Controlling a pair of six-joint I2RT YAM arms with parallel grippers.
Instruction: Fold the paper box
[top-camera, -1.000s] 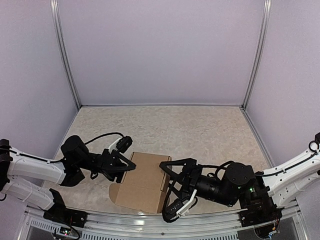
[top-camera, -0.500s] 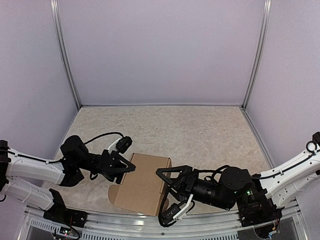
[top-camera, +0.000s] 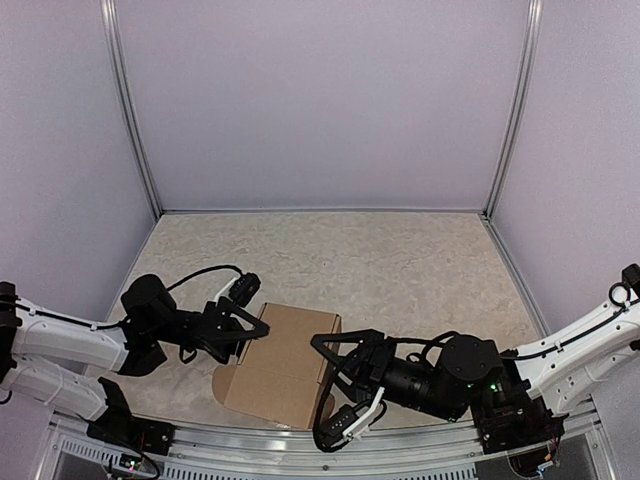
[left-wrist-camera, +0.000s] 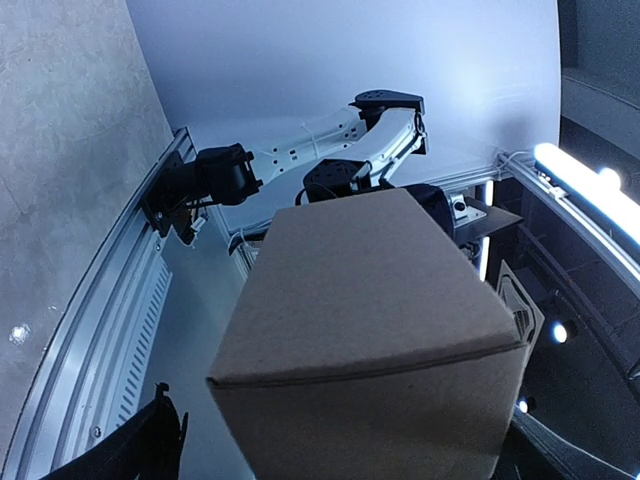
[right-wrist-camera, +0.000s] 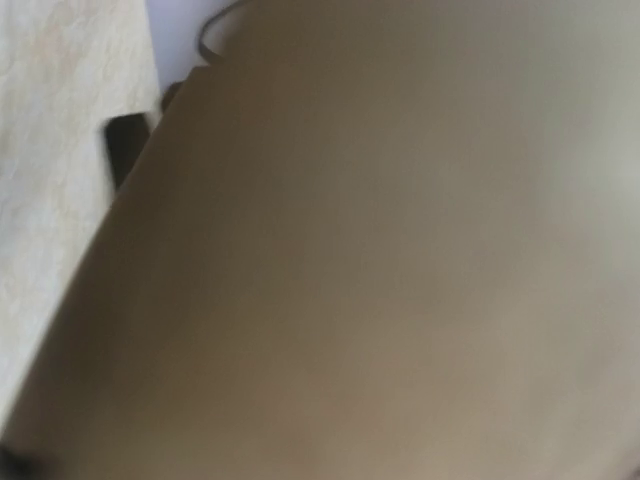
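At the near edge of the table (top-camera: 400, 260), between my two arms, stands the paper box (top-camera: 280, 365), already raised into a carton, not lying as a flat sheet. In the overhead view its longer run goes from far to near, leaning a little leftward at the near end. My left gripper (top-camera: 258, 333) sits at its far-left corner and my right gripper (top-camera: 322, 388) straddles its right side, so the box lies to the right of my left fingers and to the left of my right ones. My left jaws are spread wide with the carton between them, and my left wrist view shows a sliver of gap between one finger (left-wrist-camera: 155, 450) and the cardboard, so I judge nothing is held there. My right wrist view is mostly blurred cardboard, so I cannot tell whether those jaws pinch the wall or only bracket it. One rounded flap (top-camera: 225, 385) juts from the near-left side, and my left arm looks nearer to it. I count one box, two loose flaps, two grippers.
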